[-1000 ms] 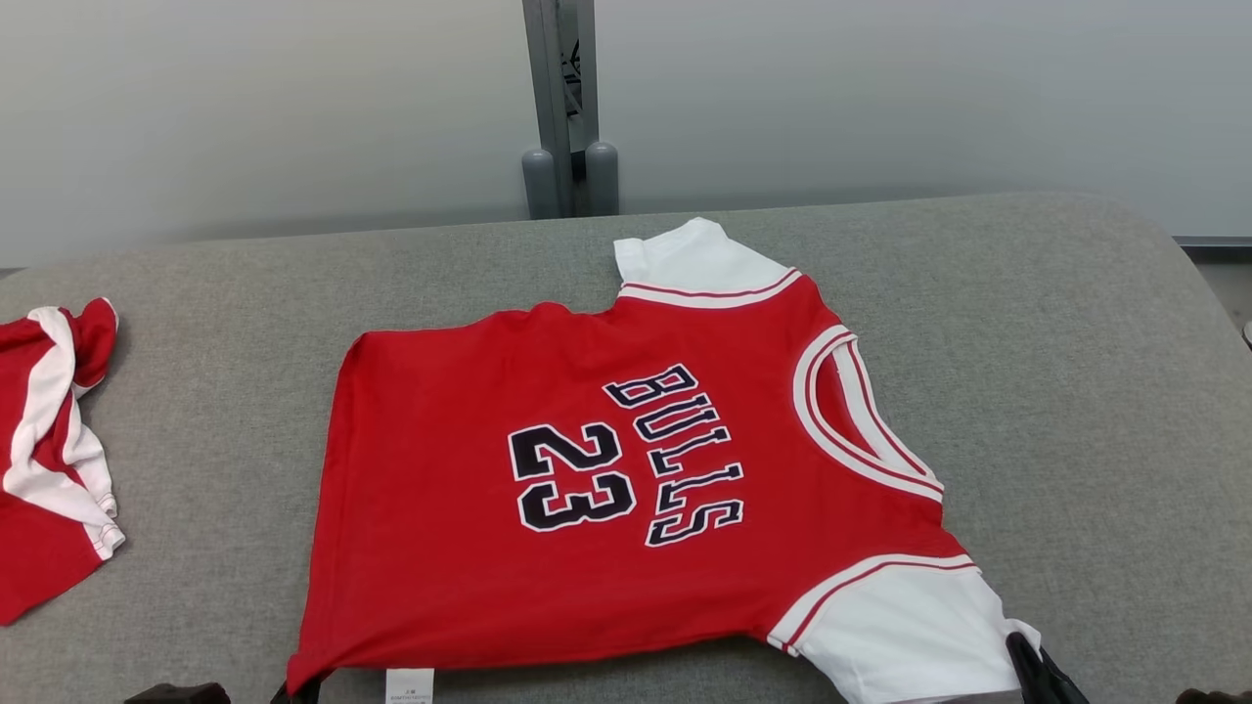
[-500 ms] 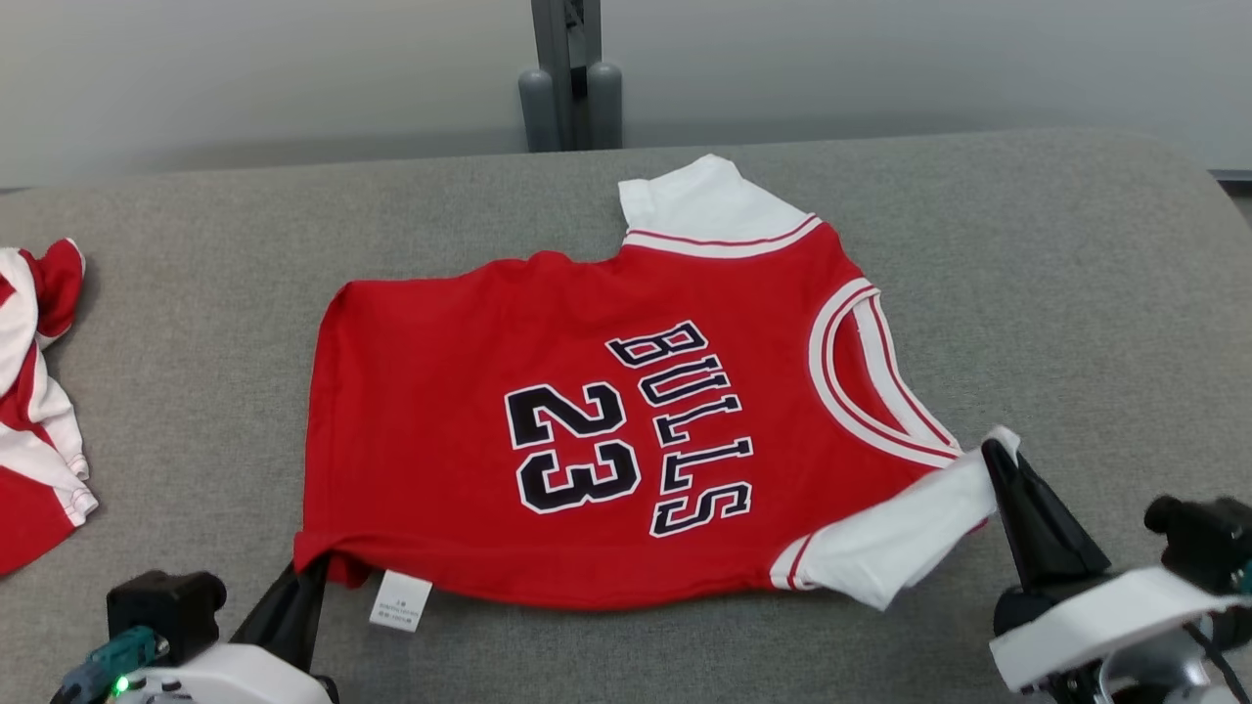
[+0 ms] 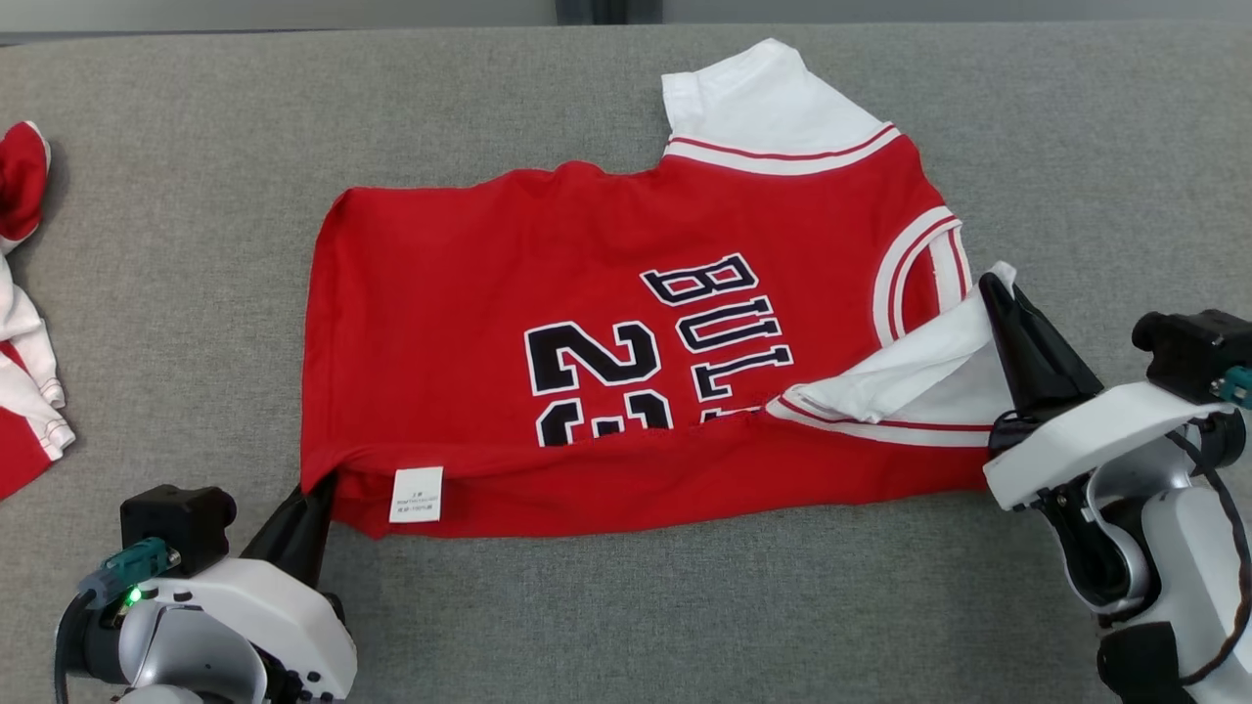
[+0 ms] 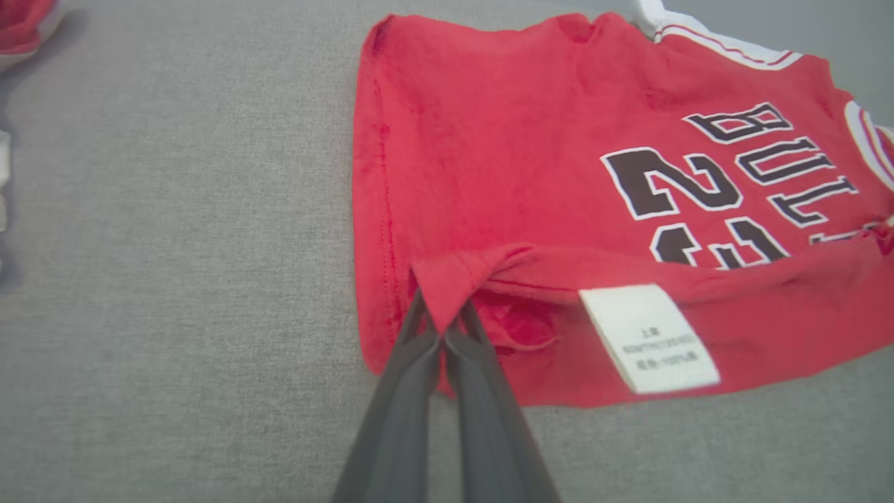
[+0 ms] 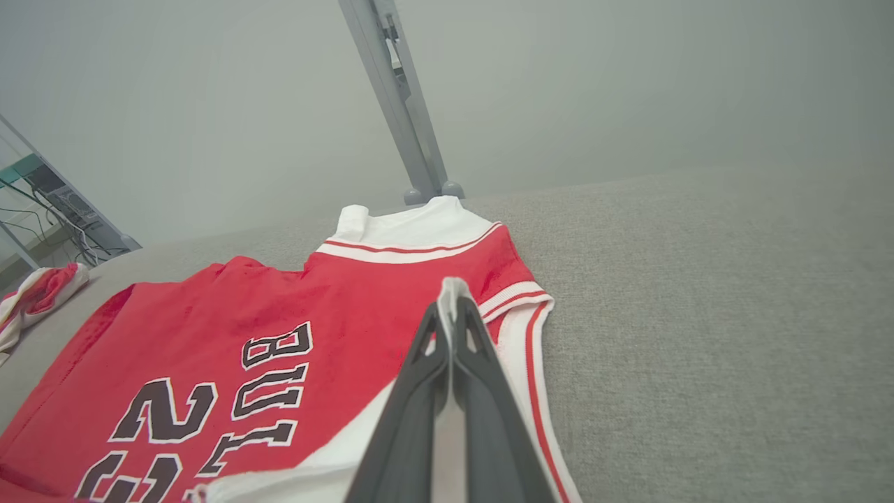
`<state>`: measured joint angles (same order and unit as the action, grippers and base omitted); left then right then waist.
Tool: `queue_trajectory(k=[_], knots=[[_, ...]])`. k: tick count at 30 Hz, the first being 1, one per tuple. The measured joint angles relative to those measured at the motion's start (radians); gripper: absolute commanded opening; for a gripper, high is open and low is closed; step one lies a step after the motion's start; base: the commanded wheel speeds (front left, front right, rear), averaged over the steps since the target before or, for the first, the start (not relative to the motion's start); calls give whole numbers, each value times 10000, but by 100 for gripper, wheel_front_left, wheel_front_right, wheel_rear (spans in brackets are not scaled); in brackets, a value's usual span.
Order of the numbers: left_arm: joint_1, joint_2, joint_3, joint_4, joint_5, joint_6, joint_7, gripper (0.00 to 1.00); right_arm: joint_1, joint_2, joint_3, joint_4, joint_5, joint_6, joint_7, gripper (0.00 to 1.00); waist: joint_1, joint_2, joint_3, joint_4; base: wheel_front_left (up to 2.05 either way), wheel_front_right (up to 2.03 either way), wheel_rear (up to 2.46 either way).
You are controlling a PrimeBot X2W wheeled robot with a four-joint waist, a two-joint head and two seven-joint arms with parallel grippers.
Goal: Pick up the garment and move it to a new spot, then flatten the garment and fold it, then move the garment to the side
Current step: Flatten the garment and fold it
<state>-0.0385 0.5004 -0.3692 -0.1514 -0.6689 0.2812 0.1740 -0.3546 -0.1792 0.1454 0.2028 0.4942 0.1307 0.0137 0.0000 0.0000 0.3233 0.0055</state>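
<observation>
**Both grippers clamped on the jersey**

You find the red jersey (image 3: 548,264) on the grey padded surface (image 3: 685,606), near edge folded over. The left gripper (image 3: 321,487) pinches its hem corner (image 4: 447,276) beside the white label (image 3: 416,494). The right gripper (image 3: 993,288) pinches the raised white sleeve (image 3: 929,381).

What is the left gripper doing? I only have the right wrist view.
Observer: The left gripper is shut on the near hem corner of the jersey.
Operator: Is any of it folded over yet?
Observer: Yes, the near edge lies doubled over, hiding the lower part of the number 23.
Operator: Anything on that folded edge?
Observer: A white care label faces up beside the pinched corner.
</observation>
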Motion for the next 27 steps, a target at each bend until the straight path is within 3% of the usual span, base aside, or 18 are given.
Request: queue_trajectory(k=[8, 9, 10, 11, 15, 20, 27], knots=[[-468, -341, -113, 798, -104, -249, -267, 0, -984, -203, 761, 1852, 512, -2, -558, 0, 0, 0, 347, 152, 0, 0, 0], [-515, -382, -98, 849, -92, -249, -405, 1, -1018, -207, 826, 1998, 548, -2, -644, 30, 0, 0, 338, 158, 0, 0, 0], [-544, -412, -81, 899, -29, -245, -585, 87, -1027, -199, 848, 2100, 619, 0, -767, 81, 0, 0, 316, 161, 0, 0, 0], [-557, -453, -61, 972, 23, -238, -734, 100, -1024, -194, 848, 2205, 717, 0, -872, 100, 0, 0, 280, 165, 0, 0, 0], [-552, -731, -35, 1208, 71, -138, -1233, 100, -725, -203, 819, 2376, 855, 0, -1469, 100, 0, 0, 11, 195, 0, 0, 0], [-495, -807, 199, 1252, 470, 290, -2044, 100, -105, -213, 489, 2021, 688, -2, -2259, 100, 0, 0, -450, 189, 0, 0, 0], [-272, -886, 326, 1099, 1087, 828, -3012, 100, 1081, 12, -456, 882, -784, 0, -2671, 100, 0, 0, -1247, 79, 0, 0, 0]])
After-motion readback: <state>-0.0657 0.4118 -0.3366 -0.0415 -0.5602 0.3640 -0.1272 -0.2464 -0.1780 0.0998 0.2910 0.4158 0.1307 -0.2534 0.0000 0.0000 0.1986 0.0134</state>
